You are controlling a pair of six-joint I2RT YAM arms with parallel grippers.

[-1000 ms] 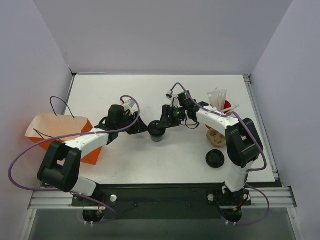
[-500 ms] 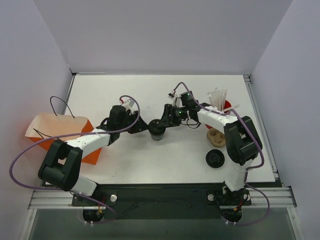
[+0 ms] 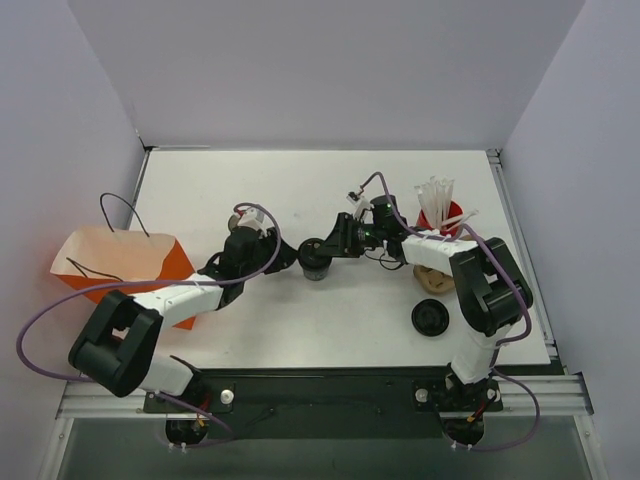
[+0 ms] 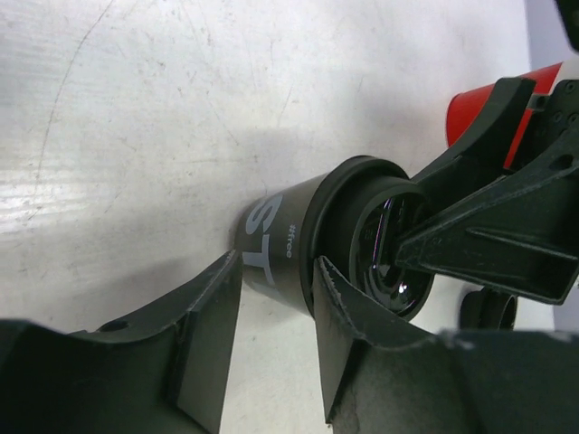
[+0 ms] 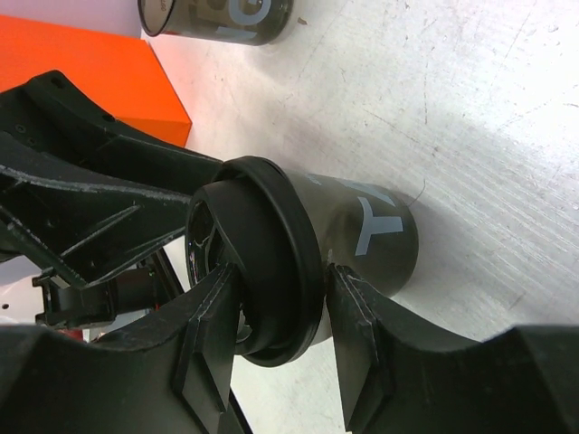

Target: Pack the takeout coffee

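an orange bag (image 3: 120, 258) sits at the left edge of the table (image 3: 330, 320). the left gripper (image 4: 276, 267) reaches in from the left, and its fingers are partly open beside the lid of the takeout coffee (image 3: 314, 262), not clamped on it. the coffee stands upright near the middle of the table with its black lid on top. the right gripper (image 5: 285, 271) comes from the right, fingers closed tight on the lid's rim. further right stand a red cup (image 3: 452, 212) holding white sticks and, nearer the front, a loose black lid (image 3: 432, 318).
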